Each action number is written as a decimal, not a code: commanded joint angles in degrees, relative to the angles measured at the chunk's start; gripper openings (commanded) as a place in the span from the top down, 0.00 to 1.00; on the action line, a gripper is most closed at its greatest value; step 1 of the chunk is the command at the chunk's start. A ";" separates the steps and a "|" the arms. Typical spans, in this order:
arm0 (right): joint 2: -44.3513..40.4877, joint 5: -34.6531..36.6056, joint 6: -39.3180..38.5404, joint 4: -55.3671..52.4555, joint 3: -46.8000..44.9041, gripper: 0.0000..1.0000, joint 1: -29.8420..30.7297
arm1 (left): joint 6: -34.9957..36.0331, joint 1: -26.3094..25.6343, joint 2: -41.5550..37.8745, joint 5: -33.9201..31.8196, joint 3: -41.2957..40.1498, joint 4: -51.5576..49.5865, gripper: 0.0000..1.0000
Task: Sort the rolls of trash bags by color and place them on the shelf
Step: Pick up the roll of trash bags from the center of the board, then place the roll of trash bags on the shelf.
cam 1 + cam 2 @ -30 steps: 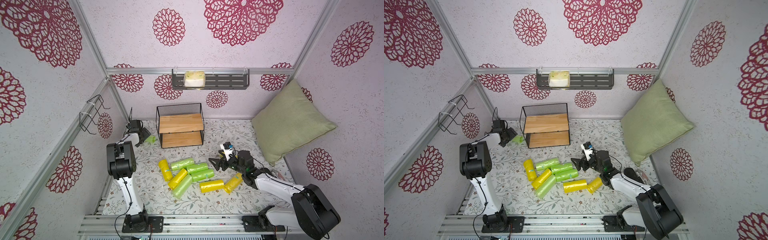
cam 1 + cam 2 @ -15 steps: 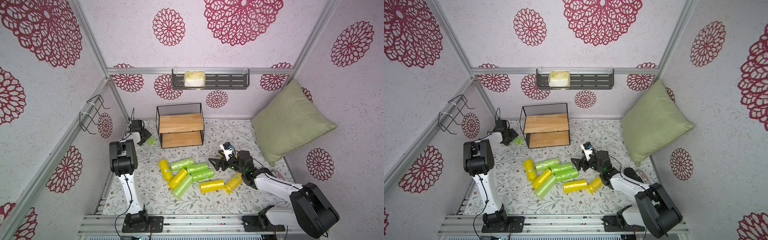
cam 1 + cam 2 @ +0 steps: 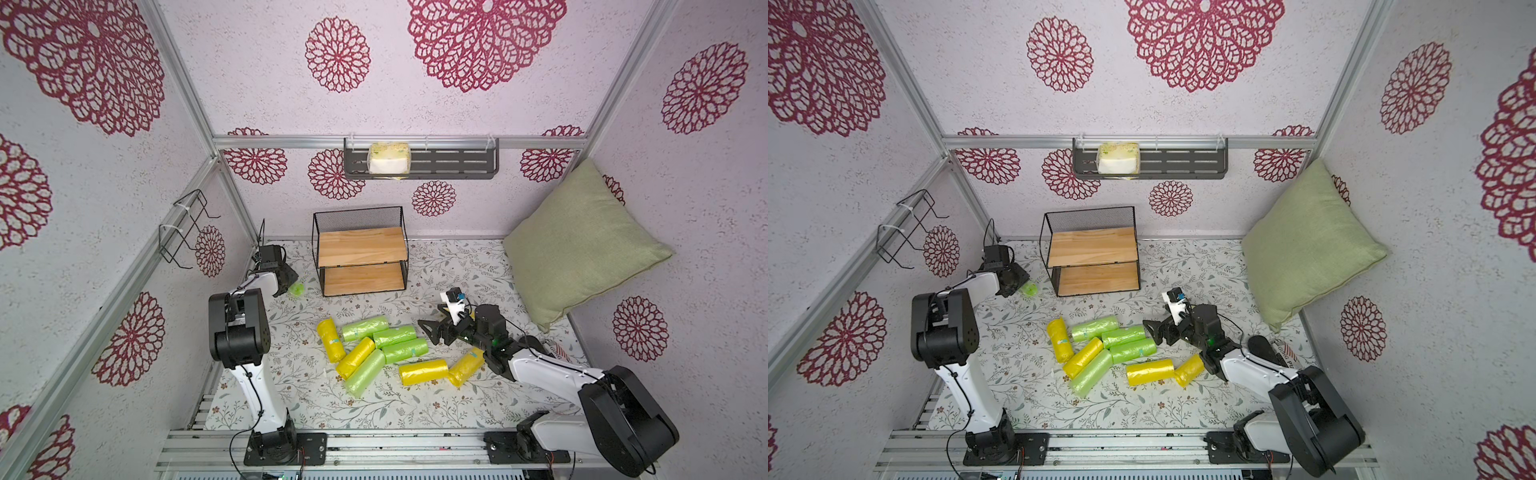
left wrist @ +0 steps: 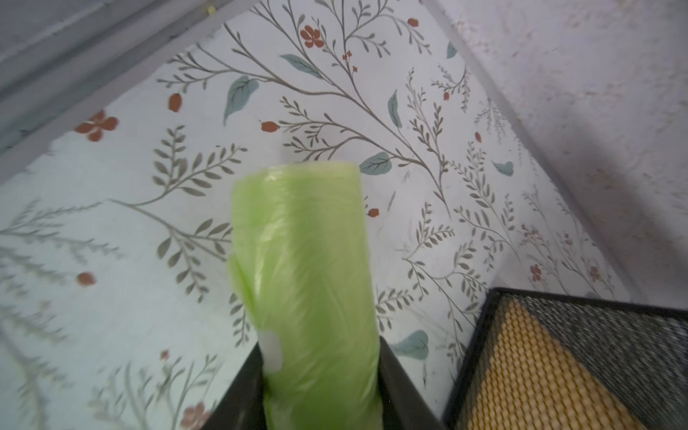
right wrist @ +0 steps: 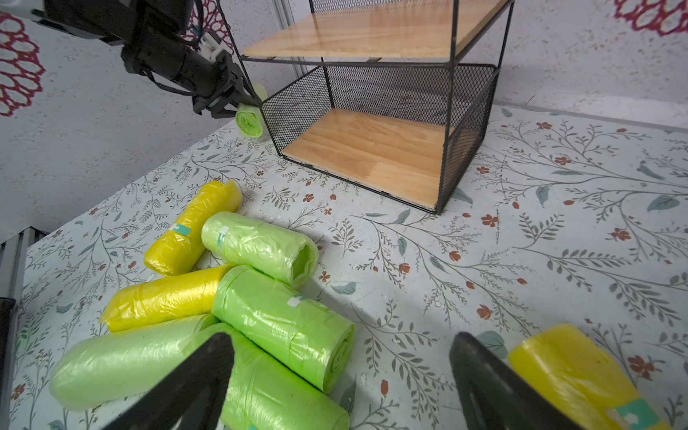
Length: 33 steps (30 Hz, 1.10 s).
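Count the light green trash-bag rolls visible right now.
5. Four soft light green plastic rolls lie clustered at centre; the fifth green roll is beside the black wire shelf, pinched in the left claw. Others may be hidden underneath.

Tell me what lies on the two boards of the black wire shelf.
Nothing. The shelf's upper board and lower board are bare. In both top views the upper one covers the lower one's rear; the right wrist view shows that part bare too.

The floral tabletop (image 3: pixel 457 266) carries the black wire shelf (image 3: pixel 360 247) near the back wall. In front of it lie four light green rolls (image 3: pixel 394 336) and four yellow rolls (image 3: pixel 423 371) in a loose cluster. A green pillow (image 3: pixel 577 249) rests at the right.
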 commanded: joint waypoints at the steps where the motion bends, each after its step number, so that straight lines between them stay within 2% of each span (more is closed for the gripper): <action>1: -2.30 -0.46 1.62 2.19 0.31 0.05 -0.36 | 0.67 -2.10 -12.63 -2.94 -3.17 4.47 0.68; 4: -2.93 -0.97 1.94 2.32 0.39 0.04 -0.53 | 3.95 -5.04 -21.65 -7.70 -3.83 1.97 0.67; 7: -3.11 -1.26 1.95 2.62 0.57 0.04 -0.81 | 8.13 -8.49 -27.48 -10.81 -1.54 -2.12 0.66; 11: -2.92 -1.41 1.94 3.09 0.81 0.05 -1.41 | 16.10 -15.04 -29.11 -13.19 5.00 -8.43 0.64; 15: -2.78 -1.72 1.98 3.36 0.75 0.05 -1.68 | 22.77 -20.84 -23.48 -9.59 14.91 -17.45 0.63; 23: -5.16 -1.04 1.90 2.37 -0.82 0.05 -2.37 | 29.53 -24.53 -9.24 -7.85 32.65 -33.38 0.64; 26: -5.93 -0.93 1.73 1.95 -1.12 0.04 -2.62 | 31.46 -24.62 -4.16 -8.98 39.02 -38.29 0.63; 33: -5.60 -1.21 1.94 2.32 -1.01 0.05 -2.95 | 34.58 -24.44 9.53 -16.97 54.13 -48.36 0.59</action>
